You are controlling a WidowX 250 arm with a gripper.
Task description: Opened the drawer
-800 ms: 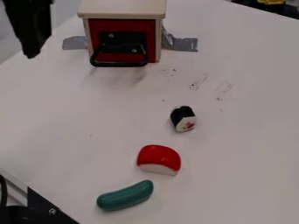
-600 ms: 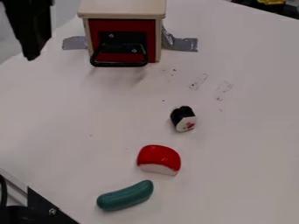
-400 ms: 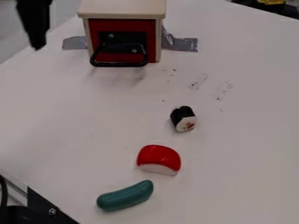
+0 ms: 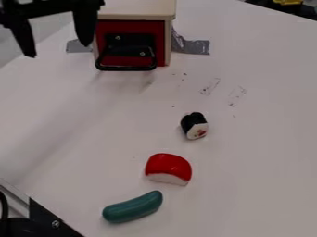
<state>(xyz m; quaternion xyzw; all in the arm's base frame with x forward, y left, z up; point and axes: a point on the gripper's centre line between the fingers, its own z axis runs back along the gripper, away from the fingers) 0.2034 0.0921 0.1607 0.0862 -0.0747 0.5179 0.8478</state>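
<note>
Drawer [image 4: 160,37], red front, qty. 1: lay in the upper L part of the frame, set in a pale cabinet [image 4: 133,9] w/ a flat top; front sat flush w/ the cabinet's edges, i.e. closed. Handle [image 4: 127,68], blk., bar type, was fixed to the front w/ a blk. plate, its loop jutting toward the btm. of the frame. Gripper [image 4: 58,51], blk., two-finger: hung at upper L, fingers pointing down & spread wide, nil held betw. them; one finger overlapped the cabinet's L edge in view, the other stood well apart, farther L. Tape, silver, 2 pcs.: one [image 4: 77,46] at the cabinet's L side, partly behind the finger, one [image 4: 197,46] at its R side. Marks [image 4: 236,95], dk., sm., were on the wht. tabletop [image 4: 254,162], R of & below the cabinet. Sushi roll [image 4: 193,125], toy, blk. & wht. w/ a red patch: just R of ctr. Red-and-white pc. [image 4: 168,167], rounded top: below the roll & a bit L. Green pc. [image 4: 133,207], long, curved: lower L of ctr., lying at a slant. Bracket [image 4: 49,217], blk., w/ screw: lower L corner. Yellow item [image 4: 287,2], ID unclear: top R, cut by the edge.
</note>
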